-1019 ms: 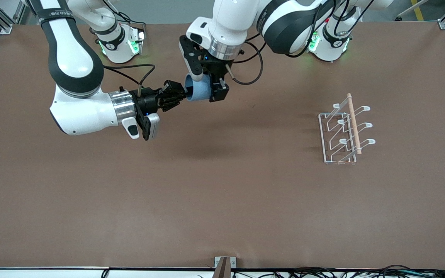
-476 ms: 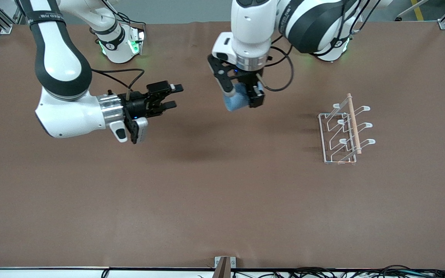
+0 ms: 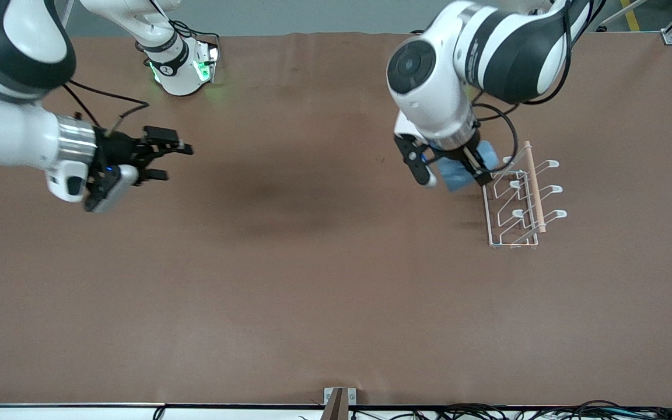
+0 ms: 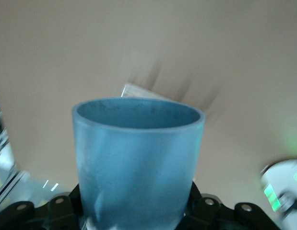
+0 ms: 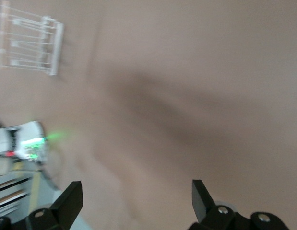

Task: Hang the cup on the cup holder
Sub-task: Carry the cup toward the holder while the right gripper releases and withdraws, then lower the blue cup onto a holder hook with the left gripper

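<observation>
Front view: left gripper (image 3: 450,172) in the air, clamped on the cup (image 3: 465,168), just beside the holder (image 3: 514,198) at the edge toward the right arm's end. Cup largely covered by the gripper and wrist. Holder standing on the table (image 3: 312,291) near the left arm's end, prongs bare. Right gripper (image 3: 165,159) over the right arm's end, fingers spread, holding nothing.

Left wrist view: cup (image 4: 137,163) held upright between the fingers, mouth showing, nothing visible inside; surroundings smeared.

Right wrist view: fingers (image 5: 69,201) wide apart over bare table (image 5: 186,96); holder (image 5: 30,43) far off, blurred.
</observation>
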### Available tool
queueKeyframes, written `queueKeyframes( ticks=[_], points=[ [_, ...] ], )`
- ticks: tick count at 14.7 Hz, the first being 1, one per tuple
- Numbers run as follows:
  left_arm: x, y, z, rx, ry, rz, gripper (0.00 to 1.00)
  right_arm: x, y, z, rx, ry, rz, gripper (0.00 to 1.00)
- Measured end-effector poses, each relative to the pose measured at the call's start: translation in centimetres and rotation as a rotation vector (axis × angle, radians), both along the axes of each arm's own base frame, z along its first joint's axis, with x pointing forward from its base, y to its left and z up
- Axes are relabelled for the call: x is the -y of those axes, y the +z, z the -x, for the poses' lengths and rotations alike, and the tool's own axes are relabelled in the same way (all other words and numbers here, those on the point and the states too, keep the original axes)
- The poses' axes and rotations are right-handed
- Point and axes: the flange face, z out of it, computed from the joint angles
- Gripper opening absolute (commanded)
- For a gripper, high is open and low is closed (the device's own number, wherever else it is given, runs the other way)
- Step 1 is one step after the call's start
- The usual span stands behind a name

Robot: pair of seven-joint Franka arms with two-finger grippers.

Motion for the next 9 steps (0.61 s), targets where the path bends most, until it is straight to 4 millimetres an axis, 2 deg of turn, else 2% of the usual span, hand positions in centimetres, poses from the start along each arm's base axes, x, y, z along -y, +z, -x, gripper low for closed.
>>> queueKeyframes(
  ticks=[3, 6, 7, 9],
  points=[
    [-2.6, -5.1, -1.0, -0.016, -0.078, -0.273, 0.29, 2.5, 3.4, 0.4, 0.106, -0.038, 0.215, 1.0],
    [-6.9, -10.1, -2.2, -0.06, -0.109, -0.461, 0.31, 3.0, 7.3, -0.2, 0.176, -0.144, 0.334, 1.0],
    [-8.1, -11.2, -2.4, -0.066, -0.12, -0.506, 0.31, 3.0, 8.5, -0.3, 0.185, -0.198, 0.345, 1.0],
    [-9.3, -12.7, -2.5, -0.074, -0.141, -0.573, 0.31, 3.2, 9.8, -0.4, 0.195, -0.264, 0.352, 1.0]
  ],
)
